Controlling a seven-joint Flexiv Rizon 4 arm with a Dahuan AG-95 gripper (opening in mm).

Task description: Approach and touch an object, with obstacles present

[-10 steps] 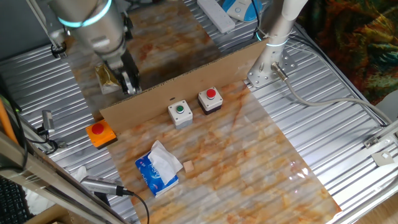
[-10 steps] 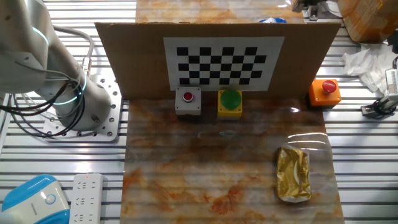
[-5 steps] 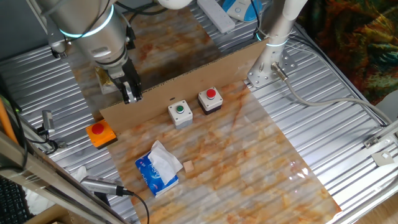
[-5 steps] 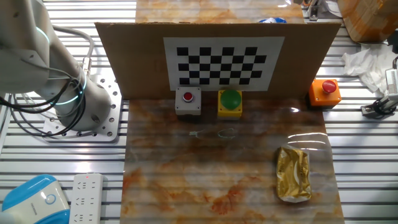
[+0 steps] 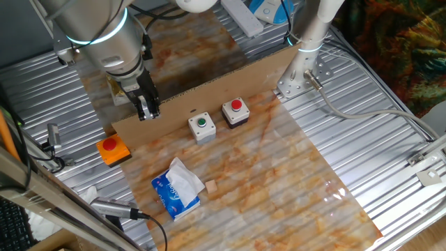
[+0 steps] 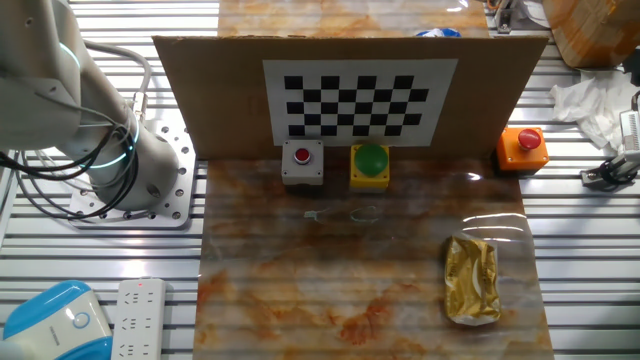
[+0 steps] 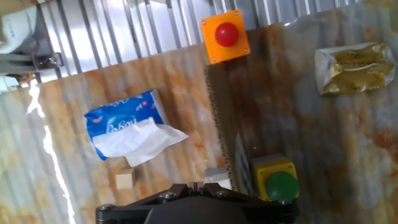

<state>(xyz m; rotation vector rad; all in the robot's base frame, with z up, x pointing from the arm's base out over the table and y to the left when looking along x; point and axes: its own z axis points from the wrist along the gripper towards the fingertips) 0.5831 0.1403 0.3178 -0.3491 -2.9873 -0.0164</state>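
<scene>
Cardboard strip (image 5: 209,94) beneath the closed claw (image 5: 148,110).

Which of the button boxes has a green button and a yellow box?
The yellow box with the green button, standing against the cardboard wall on its checkerboard side. The grey box beside it and the orange box both have red buttons.

Robot lab: ribbed metal bench (image 5: 390,150), checkerboard calibration card (image 6: 360,98), bolted arm base (image 6: 140,180).
</scene>
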